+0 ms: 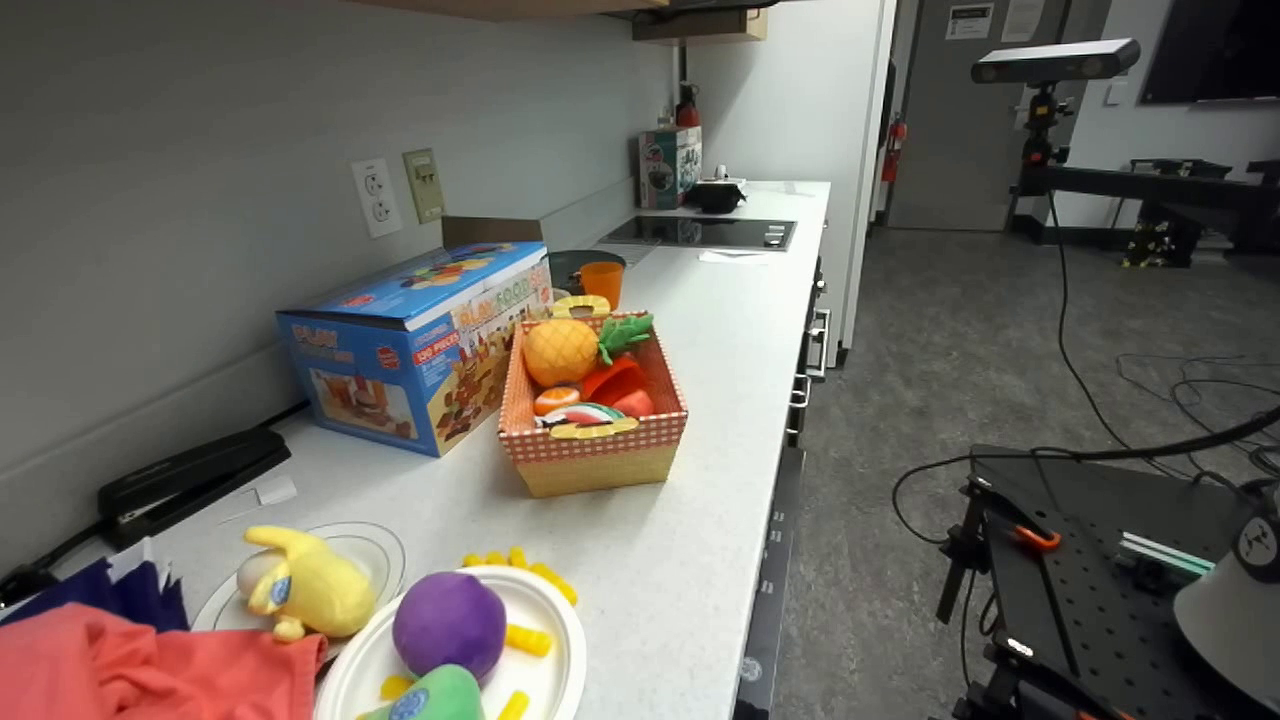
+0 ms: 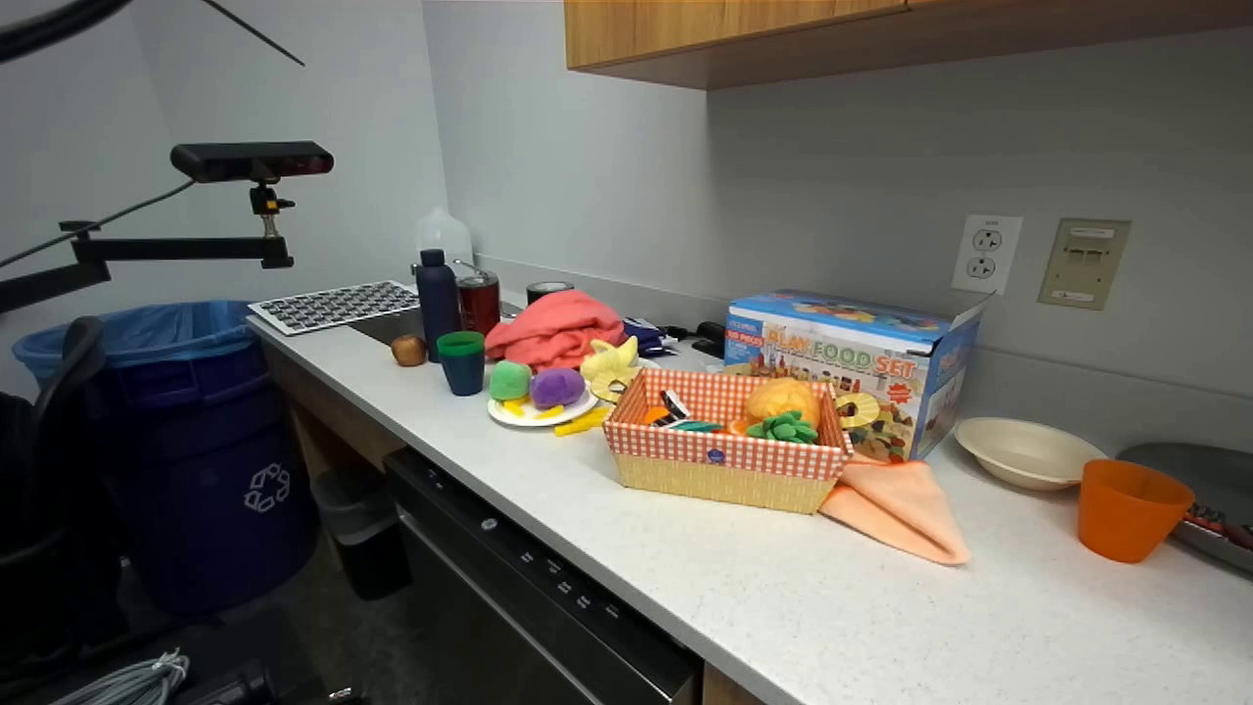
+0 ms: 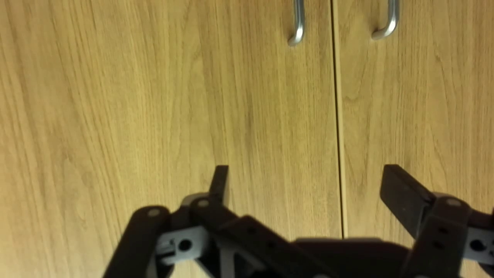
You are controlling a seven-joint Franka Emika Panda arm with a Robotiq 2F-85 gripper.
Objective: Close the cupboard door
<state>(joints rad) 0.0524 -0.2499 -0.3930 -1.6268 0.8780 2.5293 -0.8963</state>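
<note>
In the wrist view two wood-grain cupboard doors fill the picture, a left cupboard door [image 3: 154, 96] and a right cupboard door [image 3: 436, 104]. A narrow dark gap runs between them, and they look about flush. Each has a silver bar handle near the gap, a left handle [image 3: 299, 23] and a right handle [image 3: 393, 17]. My gripper [image 3: 307, 170] is open and empty in front of the doors, its fingers on either side of the gap. Contact with the wood cannot be told. In an exterior view the wooden overhead cupboard [image 2: 734, 39] shows only its lower part. The gripper is outside both exterior views.
A white countertop [image 1: 720, 330] holds a checked basket [image 1: 590, 470] of toy food, a play food box [image 1: 370, 340] and an orange cup [image 2: 1131, 509]. A tall white panel [image 1: 780, 120] stands at the far end. The robot's base [image 1: 1235, 610] stands on a black cart.
</note>
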